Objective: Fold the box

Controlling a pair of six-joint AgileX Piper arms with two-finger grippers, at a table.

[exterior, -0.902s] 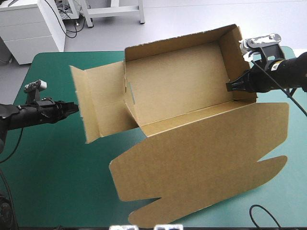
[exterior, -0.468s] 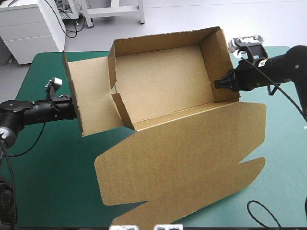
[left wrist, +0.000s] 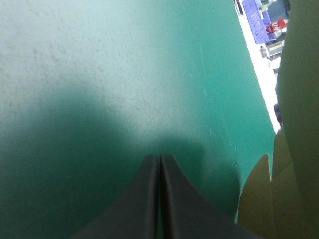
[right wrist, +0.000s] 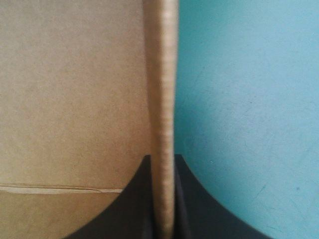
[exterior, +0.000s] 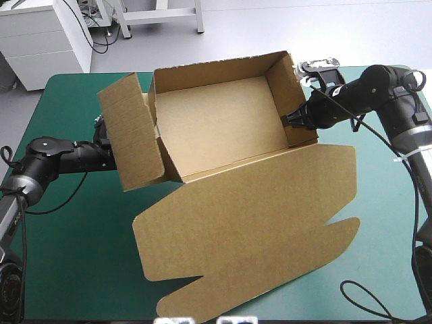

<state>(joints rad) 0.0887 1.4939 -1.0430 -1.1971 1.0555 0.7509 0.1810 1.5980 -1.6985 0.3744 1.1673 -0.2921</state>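
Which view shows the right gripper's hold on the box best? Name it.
The right wrist view: a wall of the box stands edge-on, clamped in the right gripper. The high view shows it from afar, at the right end wall. The left wrist view shows only board beside the shut left gripper.

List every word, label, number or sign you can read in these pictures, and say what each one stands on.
No text can be read in any view.
The box: plain brown board, with no print or label on its tray, its raised flap or its flat lid.
The teal-green cover: no markings.
The left gripper and the right gripper: plain black, no lettering.
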